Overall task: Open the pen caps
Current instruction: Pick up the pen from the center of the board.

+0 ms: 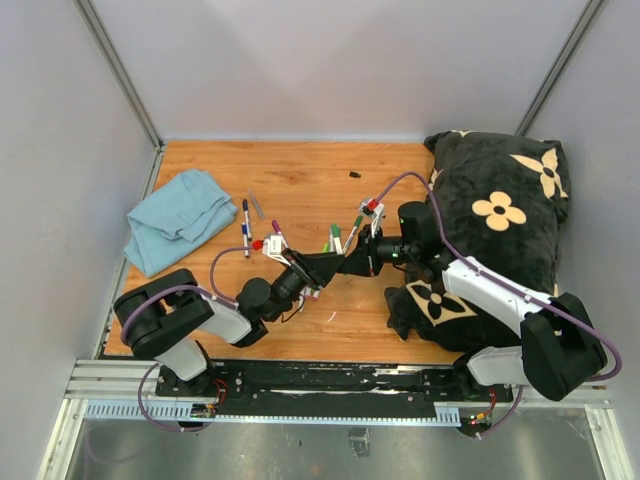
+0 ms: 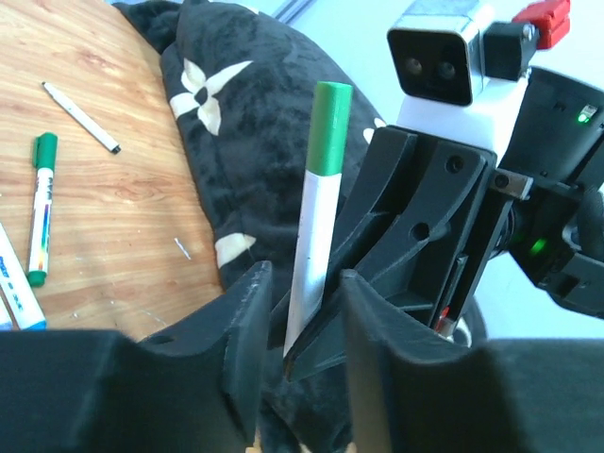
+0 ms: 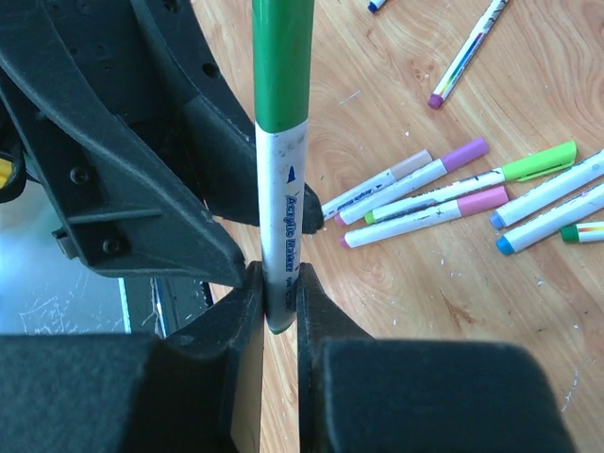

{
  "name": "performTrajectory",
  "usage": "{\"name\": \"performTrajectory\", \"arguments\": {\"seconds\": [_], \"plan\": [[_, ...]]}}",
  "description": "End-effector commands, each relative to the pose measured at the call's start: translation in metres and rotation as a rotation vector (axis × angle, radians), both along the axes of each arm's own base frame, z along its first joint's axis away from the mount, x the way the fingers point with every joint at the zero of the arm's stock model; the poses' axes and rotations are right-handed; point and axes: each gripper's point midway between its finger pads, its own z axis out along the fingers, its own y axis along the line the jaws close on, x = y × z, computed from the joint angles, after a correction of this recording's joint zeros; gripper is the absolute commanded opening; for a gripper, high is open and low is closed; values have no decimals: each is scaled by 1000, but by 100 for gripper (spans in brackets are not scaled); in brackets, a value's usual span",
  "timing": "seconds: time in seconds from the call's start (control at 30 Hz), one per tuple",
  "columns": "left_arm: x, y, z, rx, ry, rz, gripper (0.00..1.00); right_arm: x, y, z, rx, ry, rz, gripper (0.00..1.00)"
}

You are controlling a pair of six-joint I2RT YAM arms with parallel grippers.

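Note:
A white marker (image 3: 283, 222) stands upright above the wooden table (image 1: 300, 180), and its green pen cap (image 3: 281, 57) is on its top end. My right gripper (image 3: 280, 283) is shut on the lower end of the barrel. In the left wrist view the same green cap (image 2: 332, 127) tops the barrel (image 2: 313, 245), which passes between my left gripper's (image 2: 302, 283) fingers with a gap on each side, so that gripper is open. The two grippers meet at the middle of the table, left (image 1: 322, 268) against right (image 1: 350, 262).
Several capped markers (image 3: 444, 193) lie on the wood below the right wrist. Another green marker (image 2: 40, 208) and a thin pen (image 2: 82, 118) lie nearby. A blue cloth (image 1: 180, 215) is at the left, a black flowered pillow (image 1: 490, 240) at the right.

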Motion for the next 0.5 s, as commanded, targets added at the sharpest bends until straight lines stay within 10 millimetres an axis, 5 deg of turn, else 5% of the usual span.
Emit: {"name": "performTrajectory", "arguments": {"seconds": [0.0, 0.17, 0.47], "plan": [[-16, 27, 66, -189, -176, 32, 48, -3, 3, 18, 9, -86, 89, 1], [-33, 50, 75, -164, -248, 7, 79, -16, -4, 25, 18, -162, 232, 1], [-62, 46, 91, 10, -356, -208, 99, -26, -12, 29, -22, -256, 327, 1]]}}
